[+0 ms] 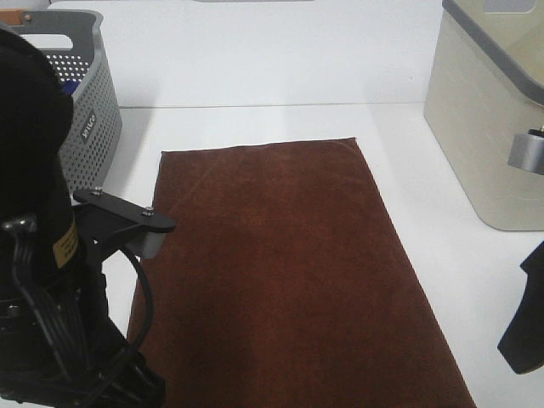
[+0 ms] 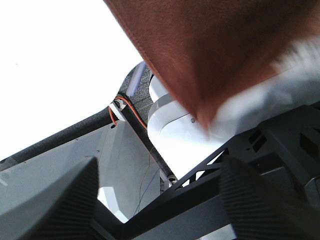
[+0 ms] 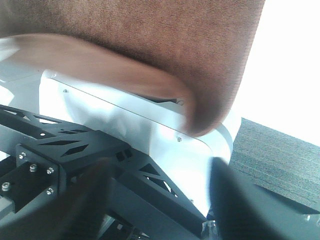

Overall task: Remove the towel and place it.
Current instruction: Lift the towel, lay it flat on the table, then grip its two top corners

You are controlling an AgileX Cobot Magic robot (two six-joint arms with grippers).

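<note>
White table (image 1: 255,127), flat dark-brown towel (image 1: 289,272)

The left arm (image 1: 42,255), a black bulk of joints and cables, stands at the near left corner of the towel (image 1: 289,272), its wrist bracket (image 1: 127,217) jutting toward the left hem. The right arm (image 1: 525,314) shows as a dark sliver beyond the right hem. The left gripper (image 2: 160,167) and the right gripper (image 3: 160,165) hold their fingers spread and empty, each facing an overhanging towel corner.
</note>
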